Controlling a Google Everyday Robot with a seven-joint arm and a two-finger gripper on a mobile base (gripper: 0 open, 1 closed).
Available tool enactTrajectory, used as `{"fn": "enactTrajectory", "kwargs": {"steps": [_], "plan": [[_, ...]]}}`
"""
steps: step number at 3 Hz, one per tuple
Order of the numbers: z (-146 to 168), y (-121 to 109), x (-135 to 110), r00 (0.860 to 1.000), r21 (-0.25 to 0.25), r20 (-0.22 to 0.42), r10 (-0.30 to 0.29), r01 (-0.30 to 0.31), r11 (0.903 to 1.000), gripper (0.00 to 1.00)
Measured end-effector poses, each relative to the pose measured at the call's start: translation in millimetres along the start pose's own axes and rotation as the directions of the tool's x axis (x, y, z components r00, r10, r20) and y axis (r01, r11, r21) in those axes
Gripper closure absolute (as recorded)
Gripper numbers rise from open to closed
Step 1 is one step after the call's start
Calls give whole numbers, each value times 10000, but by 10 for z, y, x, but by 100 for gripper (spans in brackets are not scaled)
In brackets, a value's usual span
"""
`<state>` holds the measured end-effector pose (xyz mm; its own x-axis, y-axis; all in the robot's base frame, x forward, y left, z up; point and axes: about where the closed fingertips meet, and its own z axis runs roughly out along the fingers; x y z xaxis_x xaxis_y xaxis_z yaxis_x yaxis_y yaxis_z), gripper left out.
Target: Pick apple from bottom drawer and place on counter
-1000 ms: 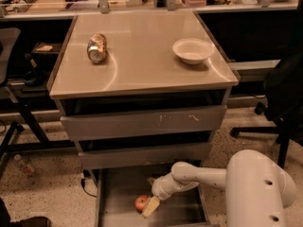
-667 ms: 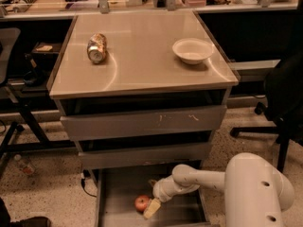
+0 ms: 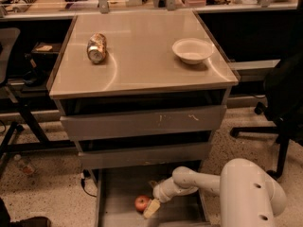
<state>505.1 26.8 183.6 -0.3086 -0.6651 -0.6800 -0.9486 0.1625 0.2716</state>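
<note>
The apple (image 3: 141,203), small and red-orange, lies on the grey floor of the pulled-out bottom drawer (image 3: 118,193), near its middle. My gripper (image 3: 151,207) reaches down into the drawer from the right on the white arm and sits right beside the apple's right side, one pale fingertip (image 3: 152,208) showing just below and right of it. The counter (image 3: 142,56) is the glossy beige top of the cabinet above.
A crushed metal can (image 3: 97,48) lies at the counter's left and a white bowl (image 3: 192,50) at its right. Two upper drawers (image 3: 142,122) are closed over the open one. A black chair (image 3: 284,103) stands at the right, desk legs at the left.
The gripper has edged slightly closer to the apple; the apple stays in place on the drawer floor.
</note>
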Motion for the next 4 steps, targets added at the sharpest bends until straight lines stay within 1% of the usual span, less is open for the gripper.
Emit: {"fn": "enactTrajectory", "kwargs": {"steps": [1,2,3,4], "plan": [[70,-72,23,9986,22,310,418,-419,9991,0],[75,-79,25,9986,31,317,426,-427,9991,0],[536,-76,123,9996,-317,292,56,-47,9995,0],[540,-79,124,9996,-313,293,59,-50,9995,0]]}}
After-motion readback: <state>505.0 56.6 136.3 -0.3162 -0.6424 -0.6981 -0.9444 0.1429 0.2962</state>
